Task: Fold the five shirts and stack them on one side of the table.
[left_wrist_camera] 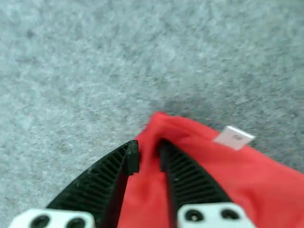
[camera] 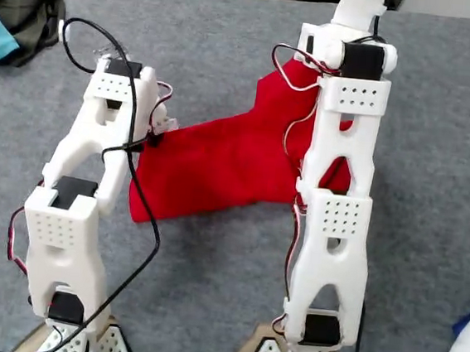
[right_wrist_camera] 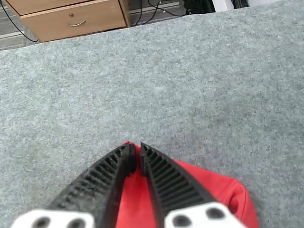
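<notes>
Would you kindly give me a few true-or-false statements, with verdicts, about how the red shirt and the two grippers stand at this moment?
1. The left gripper is closing on a corner of the red fabric shirt. True.
2. The right gripper is open and hangs clear of the shirt. False: its fingers are pinched on an edge of the shirt.
3. A small white tag sits on the shirt close to the left gripper. True.
4. The shirt lies on a bare wooden tabletop. False: it lies on a grey carpeted tabletop.
</notes>
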You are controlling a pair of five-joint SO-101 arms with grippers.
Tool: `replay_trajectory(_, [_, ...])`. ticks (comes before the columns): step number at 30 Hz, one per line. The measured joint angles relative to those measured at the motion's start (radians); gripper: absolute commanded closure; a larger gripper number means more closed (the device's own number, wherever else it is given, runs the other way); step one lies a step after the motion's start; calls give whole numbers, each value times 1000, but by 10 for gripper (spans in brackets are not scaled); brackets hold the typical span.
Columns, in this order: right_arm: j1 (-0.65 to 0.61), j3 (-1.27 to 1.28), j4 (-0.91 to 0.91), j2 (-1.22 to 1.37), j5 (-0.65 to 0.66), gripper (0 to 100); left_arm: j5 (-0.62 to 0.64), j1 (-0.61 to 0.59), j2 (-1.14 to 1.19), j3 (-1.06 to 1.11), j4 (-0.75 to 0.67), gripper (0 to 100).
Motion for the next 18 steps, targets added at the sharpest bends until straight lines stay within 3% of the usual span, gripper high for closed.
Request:
replay_trajectory(11, [0, 0, 0, 0, 0, 992, 0, 3, 0, -6, -2, 982])
replay_trajectory(18, [51, 0, 29, -115, 0, 991, -95, 3, 0, -321, 155, 982])
